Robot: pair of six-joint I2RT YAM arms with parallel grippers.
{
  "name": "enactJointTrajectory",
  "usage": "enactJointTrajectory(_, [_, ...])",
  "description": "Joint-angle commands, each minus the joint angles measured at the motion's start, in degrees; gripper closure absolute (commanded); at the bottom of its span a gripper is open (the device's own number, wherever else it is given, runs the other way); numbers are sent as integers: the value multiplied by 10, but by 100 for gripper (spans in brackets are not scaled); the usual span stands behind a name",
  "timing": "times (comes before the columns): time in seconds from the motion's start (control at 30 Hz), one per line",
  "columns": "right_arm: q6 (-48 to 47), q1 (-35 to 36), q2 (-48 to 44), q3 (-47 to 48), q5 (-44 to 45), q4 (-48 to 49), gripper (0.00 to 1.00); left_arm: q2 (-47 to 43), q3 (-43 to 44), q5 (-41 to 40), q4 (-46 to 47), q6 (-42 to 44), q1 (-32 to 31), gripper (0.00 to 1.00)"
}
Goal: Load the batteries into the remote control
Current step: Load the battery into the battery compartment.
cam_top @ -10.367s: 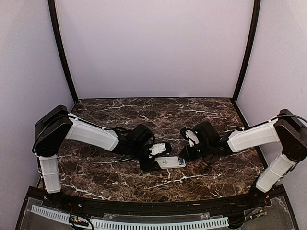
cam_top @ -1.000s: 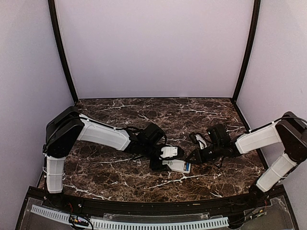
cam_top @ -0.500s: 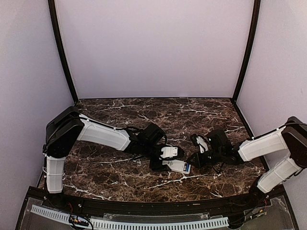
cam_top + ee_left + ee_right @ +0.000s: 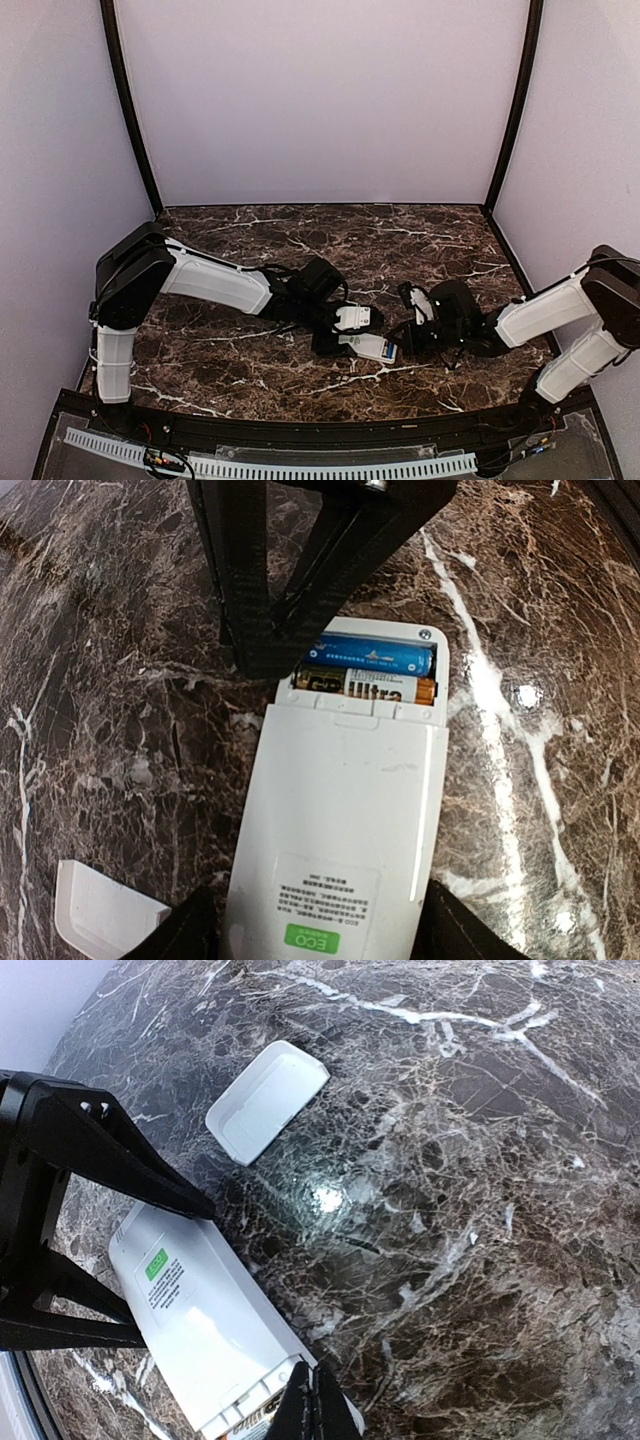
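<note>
the remote control (image 4: 340,810) is white, the batteries (image 4: 378,660) blue and gold.

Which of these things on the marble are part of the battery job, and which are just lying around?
Part of the job: remote, back up, held by the left gripper; two batteries, lying in it uncovered; right gripper, tips at the batteries.
Lying about: white cover, loose on the table beside the remote.

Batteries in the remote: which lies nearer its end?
The blue battery, at the very end of the remote; the gold-and-black battery lies beside it, further in.
</note>
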Motion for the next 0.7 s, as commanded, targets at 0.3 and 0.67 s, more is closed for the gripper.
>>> enactJointTrajectory(0.3, [-23, 9, -65, 63, 36, -155, 89, 9, -15, -25, -75, 17, 4, 32])
enactJointTrajectory(0.67, [74, -10, -111, 122, -35, -301, 100, 9, -16, -23, -72, 12, 3, 32])
